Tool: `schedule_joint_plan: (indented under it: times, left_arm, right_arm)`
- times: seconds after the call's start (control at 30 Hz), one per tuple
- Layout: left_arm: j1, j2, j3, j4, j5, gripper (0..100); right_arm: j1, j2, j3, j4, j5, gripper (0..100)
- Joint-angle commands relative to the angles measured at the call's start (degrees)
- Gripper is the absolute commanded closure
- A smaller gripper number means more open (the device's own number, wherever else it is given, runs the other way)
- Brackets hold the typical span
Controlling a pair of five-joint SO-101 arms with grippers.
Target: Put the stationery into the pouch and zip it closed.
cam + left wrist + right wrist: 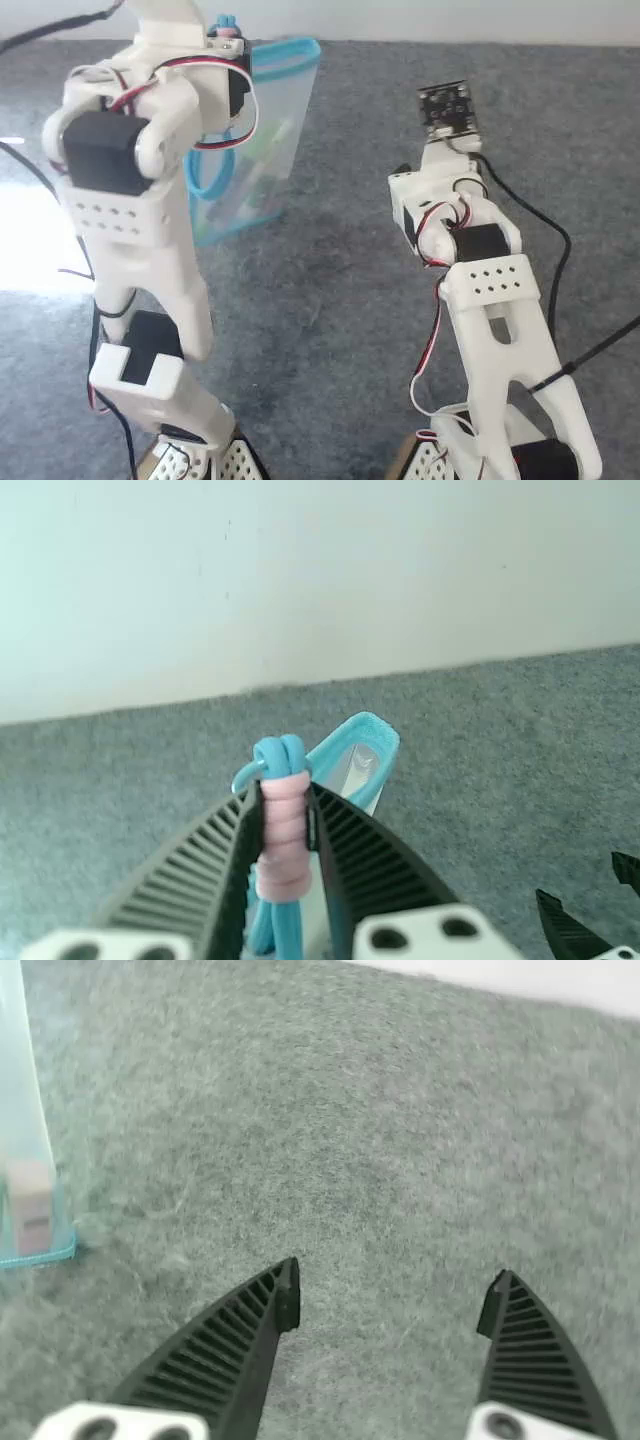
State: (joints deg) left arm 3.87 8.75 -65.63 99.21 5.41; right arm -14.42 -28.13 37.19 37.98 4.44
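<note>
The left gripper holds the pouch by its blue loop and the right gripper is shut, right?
No: the right gripper is open, as the right wrist view shows. The left gripper does hold the pouch by its blue loop.

The tabletop [330, 290] is covered with a grey, fuzzy material like felt or short carpet. Lighter and darker fibres give the cover a mottled texture. Behind the tabletop stands a plain pale wall [300, 570]. It meets the grey cover along a straight edge, which runs a little slanted in the left wrist view. In the high view the wall is a narrow light band along the far side. A patch of bright light [20, 240] lies on the tabletop at the left border of the high view, and the texture cannot be seen there.
</note>
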Motion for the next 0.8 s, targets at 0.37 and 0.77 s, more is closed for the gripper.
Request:
schedule_joint_plan:
  times: [0.37, 0.77]
  left_arm:
    - [0.09, -0.79, -7.25, -0.62, -26.64, 99]
    - [3.43, -0.88, -7.52, 0.18, -40.62, 99]
  right_arm:
    - [-4.00, -1.98, -0.26, 2.68, 7.74, 69.9]
    - [-4.26, 6.55, -3.08, 2.59, 7.30, 69.9]
